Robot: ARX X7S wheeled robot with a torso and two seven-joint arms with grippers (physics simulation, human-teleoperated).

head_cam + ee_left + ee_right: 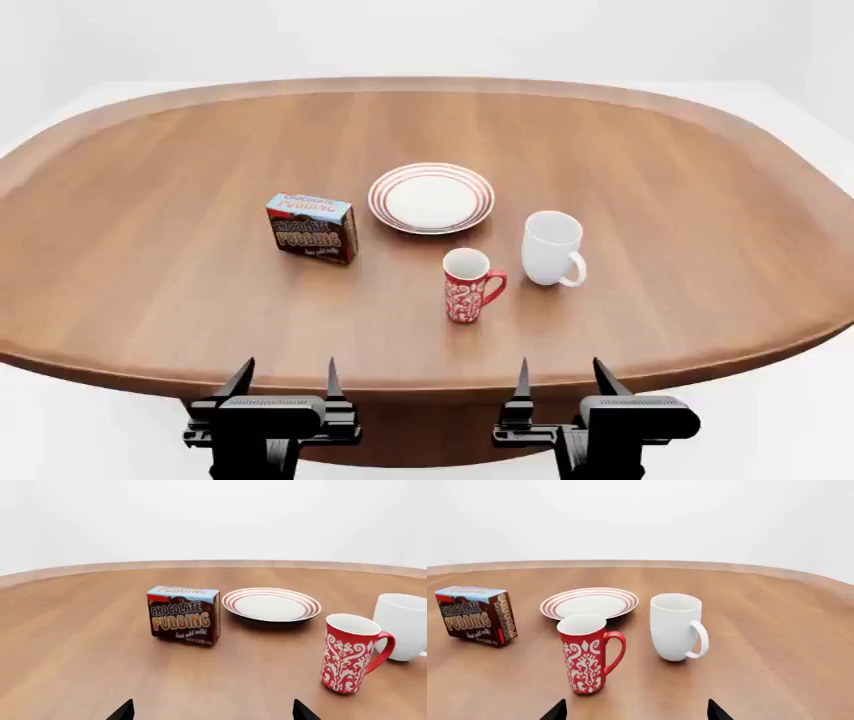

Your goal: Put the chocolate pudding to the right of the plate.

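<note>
Wood-grain oval surface [160, 290] against plain white walls: the chocolate pudding [312, 228] stands upright to the left of the plate [431, 198], just beside its rim but apart from it, the wrong side for the task. A red patterned mug [469, 285] and a plain white mug [551, 248] stand nearer the robot, in front of and to the right of the plate. The left gripper [283, 378] and the right gripper [558, 376] hang at the near edge, well short of everything, fingers spread wide and holding nothing. No step appears begun; the approach to the carton comes first. The left arm sits closer to it, and would need to reach forward and close across its narrow sides. The carry then has to clear the plate, landing on bare wood to its right, where the white mug crowds the nearer ground.
</note>
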